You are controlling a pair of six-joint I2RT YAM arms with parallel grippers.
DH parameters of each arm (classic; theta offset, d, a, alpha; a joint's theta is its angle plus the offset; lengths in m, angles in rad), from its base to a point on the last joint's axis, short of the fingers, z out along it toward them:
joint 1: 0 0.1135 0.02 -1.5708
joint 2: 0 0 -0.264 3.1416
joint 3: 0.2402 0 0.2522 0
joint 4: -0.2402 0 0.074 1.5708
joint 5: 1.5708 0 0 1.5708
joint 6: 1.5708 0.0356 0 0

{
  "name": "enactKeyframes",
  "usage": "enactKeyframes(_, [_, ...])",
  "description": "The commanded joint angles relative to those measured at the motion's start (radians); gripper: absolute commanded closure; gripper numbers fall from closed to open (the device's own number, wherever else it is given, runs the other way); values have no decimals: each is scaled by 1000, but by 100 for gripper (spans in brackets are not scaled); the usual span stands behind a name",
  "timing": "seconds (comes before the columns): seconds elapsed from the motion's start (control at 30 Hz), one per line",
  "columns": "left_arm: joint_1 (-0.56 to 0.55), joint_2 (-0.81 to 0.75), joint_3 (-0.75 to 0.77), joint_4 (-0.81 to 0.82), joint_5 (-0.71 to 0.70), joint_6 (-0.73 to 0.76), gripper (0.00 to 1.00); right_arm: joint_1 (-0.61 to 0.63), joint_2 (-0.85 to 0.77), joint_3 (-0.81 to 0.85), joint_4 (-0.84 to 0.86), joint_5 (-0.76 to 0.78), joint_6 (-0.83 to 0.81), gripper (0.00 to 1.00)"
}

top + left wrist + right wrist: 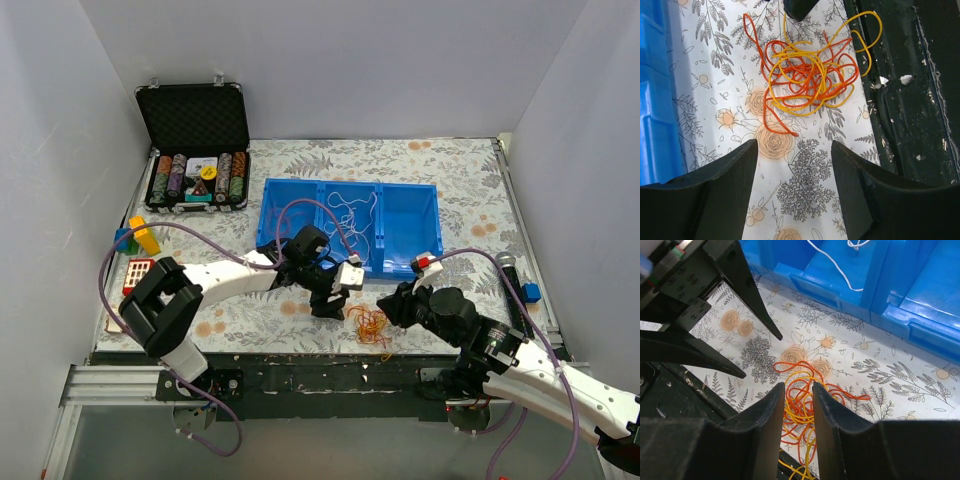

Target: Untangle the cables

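Observation:
A fist-sized tangle of thin orange, red and yellow cables [370, 323] lies on the floral cloth near the table's front edge; it also shows in the left wrist view [810, 75] and the right wrist view [801, 371]. A white cable [352, 212] lies in the blue tray's middle compartment, also seen from the right wrist [837, 267]. My left gripper [333, 303] is open and empty just left of the tangle [795, 147]. My right gripper [392, 305] hovers over the tangle's right side, jaws narrowly open with wires showing in the gap [799, 386].
A blue three-compartment tray [300, 215] stands behind the tangle. An open black case of poker chips [195, 150] is at the back left. Coloured blocks [140, 236] lie at the left edge. A small blue object [531, 292] lies at the right. The black table edge [905, 120] is close by.

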Motion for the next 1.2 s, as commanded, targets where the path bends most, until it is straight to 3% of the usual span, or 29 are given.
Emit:
enactKeyframes(0.0, [-3, 66, 59, 27, 44, -72, 41, 2, 2, 41, 7, 7, 6, 63])
enactKeyframes(0.23, [-34, 152, 109, 29, 53, -87, 41, 3, 2, 44, 2, 14, 4, 64])
enactKeyframes(0.3, [-37, 165, 116, 44, 50, -110, 47, 2, -1, 46, -1, 15, 2, 64])
enactKeyframes(0.5, [-37, 133, 97, 128, -29, -165, 100, 2, -4, 51, -5, 15, -1, 64])
enactKeyframes(0.77, [-15, -136, 76, 148, -129, -201, 100, 3, 15, 51, 2, 14, -5, 60])
enactKeyframes(0.97, [-11, -356, 102, 70, -140, -130, 100, 2, 48, 48, 33, 3, -17, 44])
enactKeyframes(1.17, [-11, -431, 151, 20, -169, -121, 100, 2, 101, 136, 64, 4, -88, 32])
